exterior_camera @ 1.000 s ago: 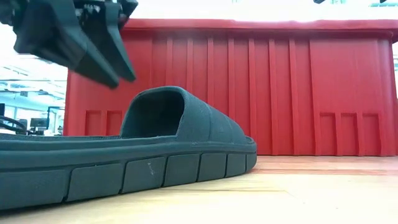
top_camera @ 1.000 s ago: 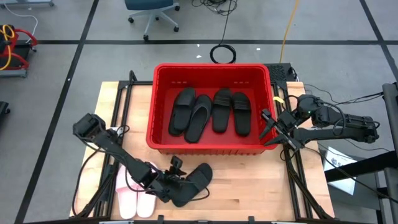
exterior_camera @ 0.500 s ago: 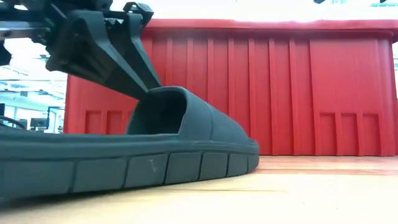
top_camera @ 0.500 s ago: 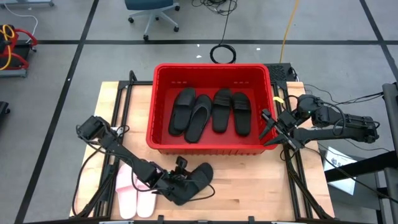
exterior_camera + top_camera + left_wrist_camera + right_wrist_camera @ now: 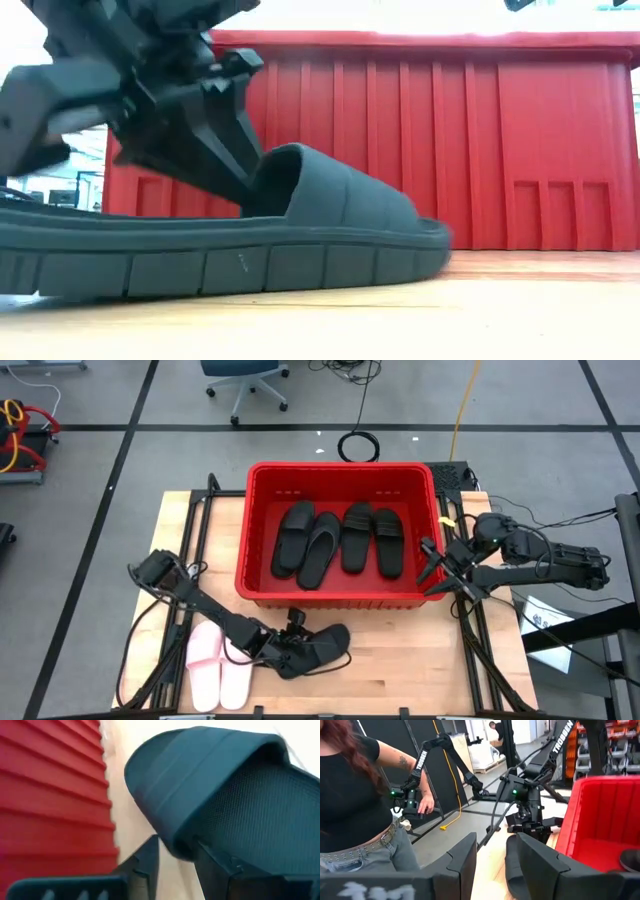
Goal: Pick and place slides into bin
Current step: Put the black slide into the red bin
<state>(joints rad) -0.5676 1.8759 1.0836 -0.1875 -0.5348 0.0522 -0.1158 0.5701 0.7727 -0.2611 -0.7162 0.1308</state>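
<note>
We see four black slides (image 5: 338, 540) side by side in the ribbed red bin (image 5: 340, 595). The pink pair (image 5: 221, 668) lies at the front-left table edge. Left gripper (image 5: 296, 648) is open, fingers straddling the strap of a black treaded slide (image 5: 325, 645) before the bin. Right gripper (image 5: 436, 567) is parked open beside the bin wall.

Wooden table (image 5: 400, 660): bin (image 5: 340, 592), slides (image 5: 222, 665)

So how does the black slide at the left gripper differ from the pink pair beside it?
The black slide lies alone and angled near the table's front edge, with the left gripper at its strap. The pink pair sits side by side, untouched, nearer the table's left side. One is dark, the other pale. Both are outside the red bin.
</note>
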